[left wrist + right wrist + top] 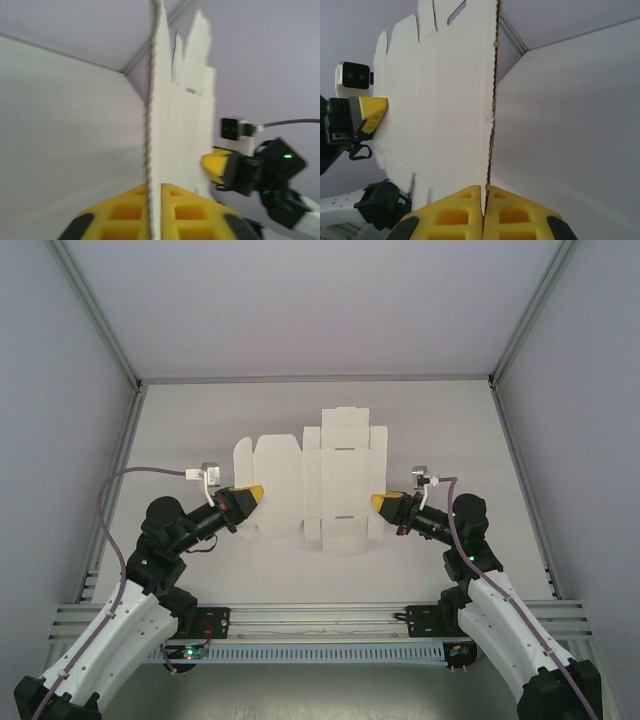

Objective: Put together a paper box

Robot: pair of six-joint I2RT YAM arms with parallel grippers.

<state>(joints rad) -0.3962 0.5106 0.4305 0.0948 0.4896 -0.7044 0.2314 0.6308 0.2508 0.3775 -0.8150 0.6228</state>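
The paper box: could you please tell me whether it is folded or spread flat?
Spread flat: the paper box is an unfolded sheet, flaps out, opposite edges pinched by the left gripper and right gripper.

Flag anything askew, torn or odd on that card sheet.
Nothing stands out: the paper box is an unfolded flat sheet, no tears or crumpling visible, pinched at opposite edges by the left pincer and right pincer.

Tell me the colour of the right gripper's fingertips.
Yellow; the right wrist view shows the fingertips best.
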